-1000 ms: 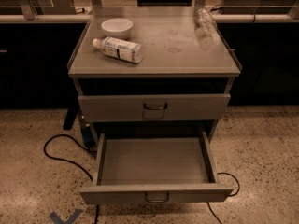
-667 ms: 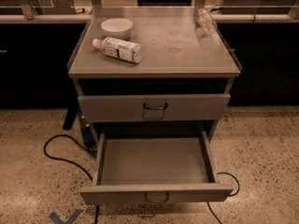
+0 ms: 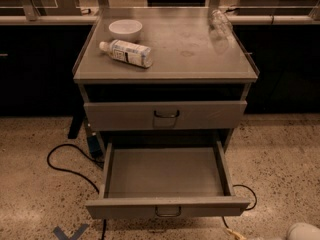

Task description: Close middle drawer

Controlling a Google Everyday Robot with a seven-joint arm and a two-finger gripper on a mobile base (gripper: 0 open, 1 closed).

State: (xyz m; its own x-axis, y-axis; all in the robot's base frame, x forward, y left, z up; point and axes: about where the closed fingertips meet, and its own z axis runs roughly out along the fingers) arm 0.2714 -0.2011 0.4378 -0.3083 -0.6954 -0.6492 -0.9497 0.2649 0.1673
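The middle drawer (image 3: 167, 206) of the grey metal cabinet (image 3: 165, 74) stands pulled far out toward me. Its shallow tray is empty, and its small dark wire handle (image 3: 168, 212) sits at the middle of the low front panel. The upper drawer (image 3: 165, 115), with the same kind of handle, is pushed in. The lowest drawer is hidden under the open one. Only the tip of my gripper is in view, at the bottom edge right of centre. A pale rounded part of my arm (image 3: 304, 231) shows at the bottom right corner, right of the drawer front and apart from it.
On the cabinet top lie a white bowl (image 3: 125, 29), a labelled bottle on its side (image 3: 126, 52) and a clear bottle (image 3: 219, 21). Black cables (image 3: 65, 160) run over the speckled floor on both sides. Blue tape (image 3: 70, 232) marks the floor at front left. Dark counters stand behind.
The pale arm part has come into view at the bottom right corner. The middle drawer stands open as before.
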